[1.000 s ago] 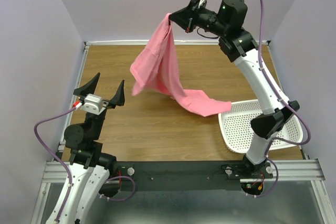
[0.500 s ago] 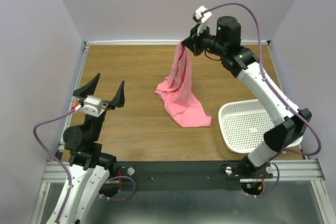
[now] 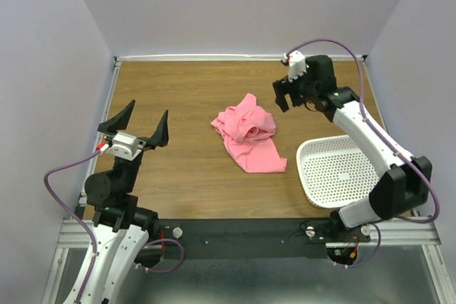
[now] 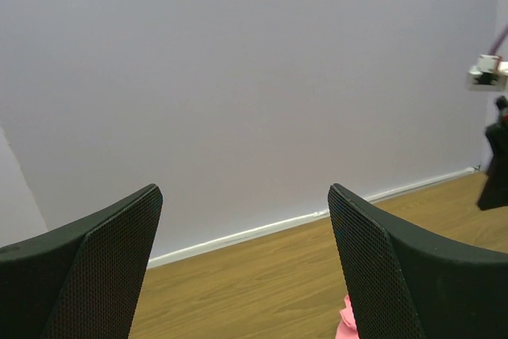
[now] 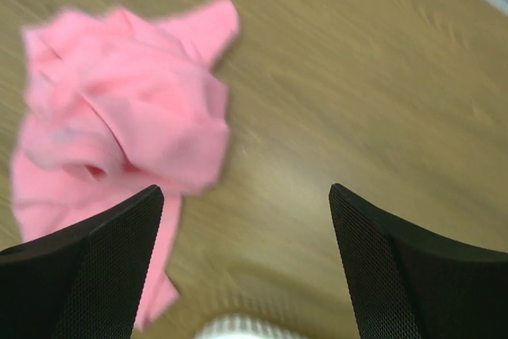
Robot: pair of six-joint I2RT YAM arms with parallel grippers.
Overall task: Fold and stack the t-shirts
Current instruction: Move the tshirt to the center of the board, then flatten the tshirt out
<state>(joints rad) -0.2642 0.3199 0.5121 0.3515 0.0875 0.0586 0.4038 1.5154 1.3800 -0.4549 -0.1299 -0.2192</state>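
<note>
A salmon-pink t-shirt (image 3: pixel 247 135) lies crumpled in a heap near the middle of the wooden table. The right wrist view shows the t-shirt (image 5: pixel 127 140) bunched at the left, below and apart from the fingers. My right gripper (image 3: pixel 283 95) hangs above the table just right of the heap, open, with nothing between its fingers (image 5: pixel 103 267). My left gripper (image 3: pixel 141 123) is raised over the table's left side, far from the shirt, open and empty. In the left wrist view only a pink scrap of the t-shirt (image 4: pixel 346 319) shows beside the right finger.
A white perforated basket (image 3: pixel 345 170) stands at the table's front right, its rim (image 5: pixel 242 329) visible in the right wrist view. Lilac walls close in the table at the back and both sides.
The right gripper has come down from high at the back, opened and let go of the t-shirt. The shirt, which hung from it, has dropped into a heap. The left arm has not moved.
</note>
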